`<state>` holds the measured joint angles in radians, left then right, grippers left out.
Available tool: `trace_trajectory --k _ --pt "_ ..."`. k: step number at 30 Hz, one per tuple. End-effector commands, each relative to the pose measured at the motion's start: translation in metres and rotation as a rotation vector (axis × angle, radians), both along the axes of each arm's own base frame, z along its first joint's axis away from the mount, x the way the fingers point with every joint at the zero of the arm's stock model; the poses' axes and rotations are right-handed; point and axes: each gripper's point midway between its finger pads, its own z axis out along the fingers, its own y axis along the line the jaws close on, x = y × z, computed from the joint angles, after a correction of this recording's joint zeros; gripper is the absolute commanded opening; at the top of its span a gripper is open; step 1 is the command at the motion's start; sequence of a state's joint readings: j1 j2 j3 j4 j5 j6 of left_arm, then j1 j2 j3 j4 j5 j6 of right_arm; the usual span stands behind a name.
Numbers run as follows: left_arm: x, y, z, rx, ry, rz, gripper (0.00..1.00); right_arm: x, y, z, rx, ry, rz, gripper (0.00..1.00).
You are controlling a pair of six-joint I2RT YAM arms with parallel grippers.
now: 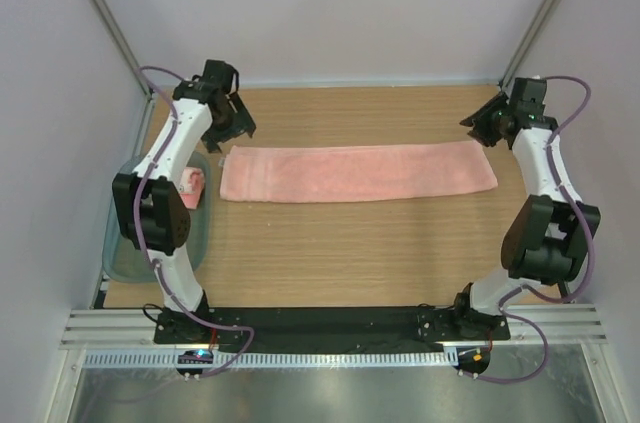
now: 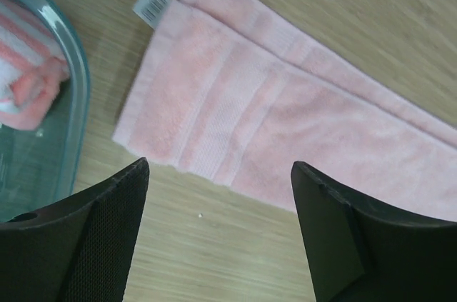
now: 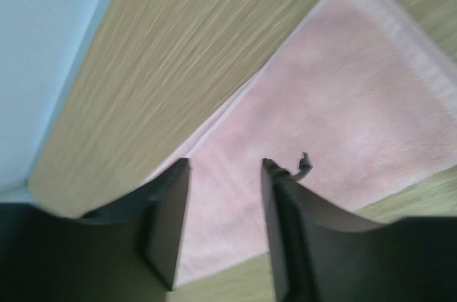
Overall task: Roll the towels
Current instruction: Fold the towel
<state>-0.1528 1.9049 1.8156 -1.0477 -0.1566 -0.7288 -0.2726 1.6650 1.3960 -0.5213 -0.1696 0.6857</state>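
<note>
So here's where it's at: one long pink towel lies flat across the middle of the worktop, folded lengthwise, and there's a rolled towel sitting in the tray on the left. The left claw hangs over the towel's left end with its jaws spread wide and nothing in them. The right claw is over the right end, jaws about halfway apart, also empty (that view is a bit blurry). My worry is the fold. The layers don't line up along the far edge, so a pinch could catch only the top layer and peel it open instead of starting a roll. If one corner leads, I'd guess you get a cone, not a tidy roll. The left end with its label is also pretty near the tray rim, so a sloppy grab there might bump it.
</note>
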Motion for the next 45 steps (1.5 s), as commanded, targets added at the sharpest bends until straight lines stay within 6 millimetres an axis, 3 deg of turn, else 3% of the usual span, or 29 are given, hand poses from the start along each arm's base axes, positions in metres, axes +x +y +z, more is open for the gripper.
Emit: trace_trajectory --k 1,2,3,6,12,17,20,24,30,34,36,40,41,43,45 --pt "-0.024 -0.027 0.011 0.016 -0.027 -0.070 0.81 -0.014 0.059 0.000 0.041 -0.046 0.218 0.39" --pt "-0.036 -0.032 -0.005 0.010 0.015 -0.075 0.80 -0.026 0.072 -0.021 0.088 -0.005 0.256 0.29" --pt "-0.039 -0.043 -0.005 -0.007 -0.012 -0.096 0.79 -0.033 0.089 -0.027 0.159 -0.002 0.317 0.14" --pt "-0.058 -0.053 -0.035 -0.037 0.045 -0.112 0.78 -0.050 0.101 -0.062 0.220 0.062 0.357 0.01" --pt "-0.070 -0.057 -0.064 -0.040 0.106 -0.129 0.76 -0.081 0.080 -0.122 0.252 0.251 0.252 0.01" --pt "-0.068 -0.055 -0.078 -0.019 0.141 -0.143 0.75 -0.104 0.040 -0.162 0.322 0.336 0.092 0.01" --pt "-0.067 -0.056 -0.086 -0.015 0.158 -0.147 0.75 -0.118 0.018 -0.168 0.324 0.357 0.010 0.01" --pt "-0.064 -0.059 -0.092 -0.024 0.165 -0.154 0.74 -0.128 -0.011 -0.158 0.251 0.361 -0.072 0.01" --pt "-0.063 -0.060 -0.103 -0.021 0.183 -0.165 0.74 -0.137 -0.031 -0.155 0.182 0.387 -0.136 0.01" --pt "-0.067 -0.056 -0.111 -0.002 0.193 -0.170 0.74 -0.133 -0.043 -0.134 0.123 0.339 -0.154 0.01" --pt "-0.065 -0.056 -0.115 0.000 0.184 -0.180 0.74 -0.122 -0.041 -0.109 0.092 0.264 -0.111 0.01" --pt "-0.066 -0.053 -0.131 0.022 0.207 -0.182 0.74 -0.100 -0.002 -0.062 0.016 0.154 0.051 0.01" --pt "-0.064 -0.053 -0.133 0.023 0.209 -0.182 0.74 -0.090 0.035 -0.048 0.015 0.110 0.171 0.02" --pt "-0.065 -0.053 -0.137 0.025 0.217 -0.178 0.74 -0.079 0.081 -0.027 0.050 0.013 0.321 0.02" --pt "-0.067 -0.052 -0.143 0.032 0.229 -0.172 0.74 -0.085 0.162 -0.019 0.187 -0.034 0.559 0.01"
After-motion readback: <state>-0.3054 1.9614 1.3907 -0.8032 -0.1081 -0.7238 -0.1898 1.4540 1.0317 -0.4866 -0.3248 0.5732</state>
